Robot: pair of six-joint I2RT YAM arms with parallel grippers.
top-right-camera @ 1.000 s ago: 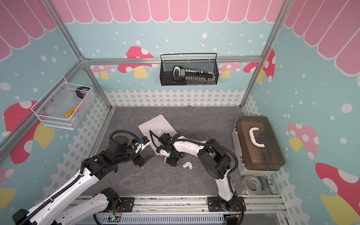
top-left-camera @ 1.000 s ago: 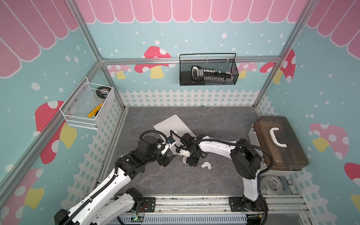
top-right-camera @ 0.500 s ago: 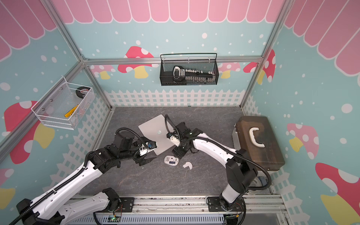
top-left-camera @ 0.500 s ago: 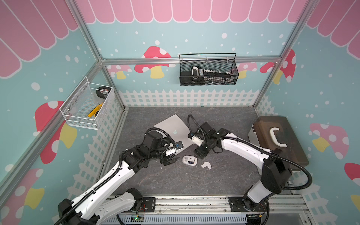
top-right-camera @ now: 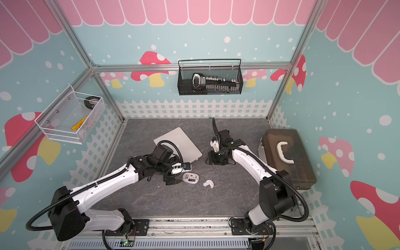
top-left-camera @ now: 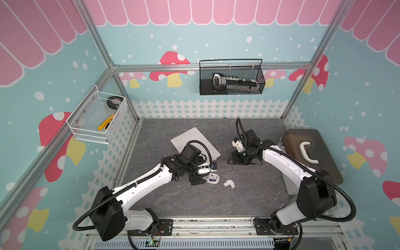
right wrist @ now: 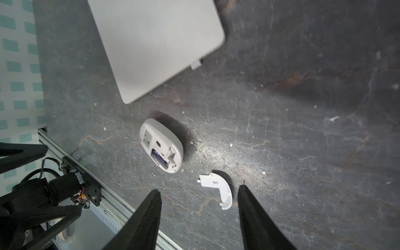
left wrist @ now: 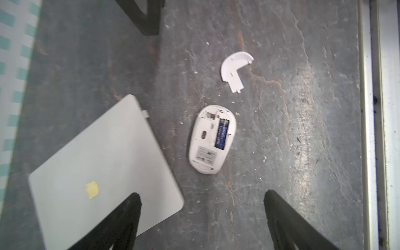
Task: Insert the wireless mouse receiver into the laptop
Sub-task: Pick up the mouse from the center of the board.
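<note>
Receiver (left wrist: 145, 113) sticks out of laptop (left wrist: 97, 162) edge, near a corner. Left gripper (left wrist: 201, 193) spread wide, empty. Right gripper (right wrist: 199, 189) jaws apart, empty. Mouse (left wrist: 212, 139) belly-up nearby.

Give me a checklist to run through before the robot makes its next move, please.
1. The receiver in the laptop: it juts from the edge; fully seated, cannot tell.
2. The left gripper open and empty: ok.
3. The right gripper open and empty: ok.
4. The laptop flat, lid shut: ok.
5. The mouse and its cover lying apart from the laptop: ok.
</note>
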